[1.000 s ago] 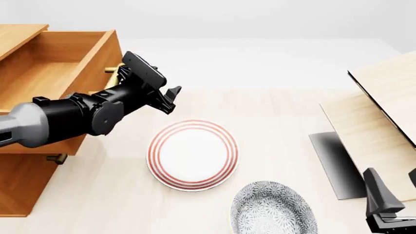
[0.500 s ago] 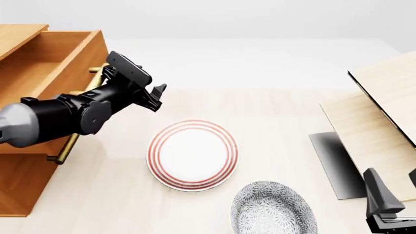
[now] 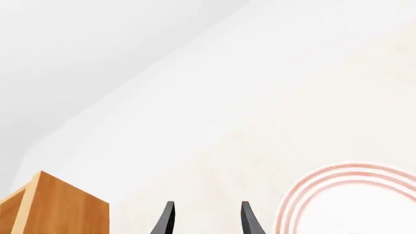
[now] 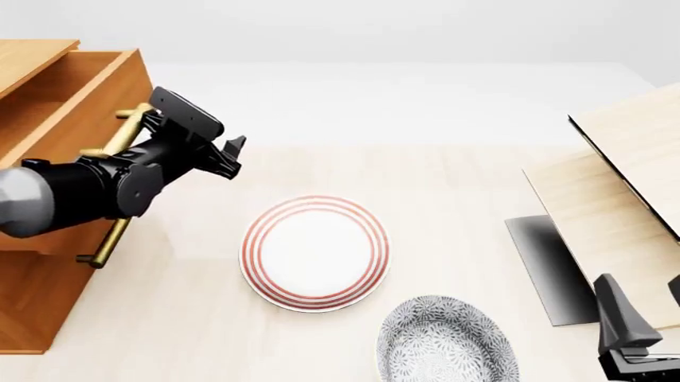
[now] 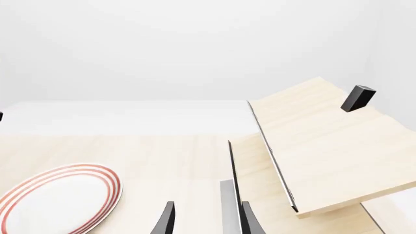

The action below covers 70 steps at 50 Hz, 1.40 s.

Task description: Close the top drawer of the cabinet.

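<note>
Against the top drawer (image 4: 64,95) front, left gripper (image 4: 228,155), jaws parted and empty, could slide off the brass handle (image 4: 119,131), leaving drawer ajar.

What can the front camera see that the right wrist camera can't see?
Only the front view shows the tall orange-brown wooden cabinet, its partly open top drawer with a brass bar handle, the left gripper beside it, and the grey patterned plate. Only the right wrist view shows the small black block on the pale wood panel. Both show that panel and the red-ringed white plate.
</note>
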### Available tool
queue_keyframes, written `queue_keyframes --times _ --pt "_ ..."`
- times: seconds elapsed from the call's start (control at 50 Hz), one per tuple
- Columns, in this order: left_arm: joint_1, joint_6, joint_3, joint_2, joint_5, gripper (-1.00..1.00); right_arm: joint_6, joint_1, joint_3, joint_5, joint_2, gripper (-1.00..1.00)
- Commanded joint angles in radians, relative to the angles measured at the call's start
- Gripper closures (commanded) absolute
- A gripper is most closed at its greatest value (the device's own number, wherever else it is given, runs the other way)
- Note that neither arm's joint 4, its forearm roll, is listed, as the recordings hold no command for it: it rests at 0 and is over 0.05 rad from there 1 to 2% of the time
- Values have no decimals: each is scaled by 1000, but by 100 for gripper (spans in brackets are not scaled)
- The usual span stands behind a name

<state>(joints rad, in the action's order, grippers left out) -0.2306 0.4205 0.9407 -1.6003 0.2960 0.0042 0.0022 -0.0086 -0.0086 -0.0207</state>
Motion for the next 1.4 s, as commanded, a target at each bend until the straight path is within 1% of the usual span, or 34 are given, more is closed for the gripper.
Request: queue_keyframes --times 0.02,0.18,0.62,0.64,1.18,1.4 --pt "46 13 -17 -3 6 -100 0 0 0 0 0 -100" --pt "69 10 -34 13 10 -100 -1 0 0 3 4 -100" --pt "137 37 -56 37 14 -100 0 0 0 -2 -2 -100" --pt "140 46 -62 36 17 -100 -1 0 0 -2 -2 -100" --pt "213 73 -75 53 18 -100 1 0 0 0 -1 -100" --pt "242 72 -79 59 20 -100 0 0 0 2 2 -100"
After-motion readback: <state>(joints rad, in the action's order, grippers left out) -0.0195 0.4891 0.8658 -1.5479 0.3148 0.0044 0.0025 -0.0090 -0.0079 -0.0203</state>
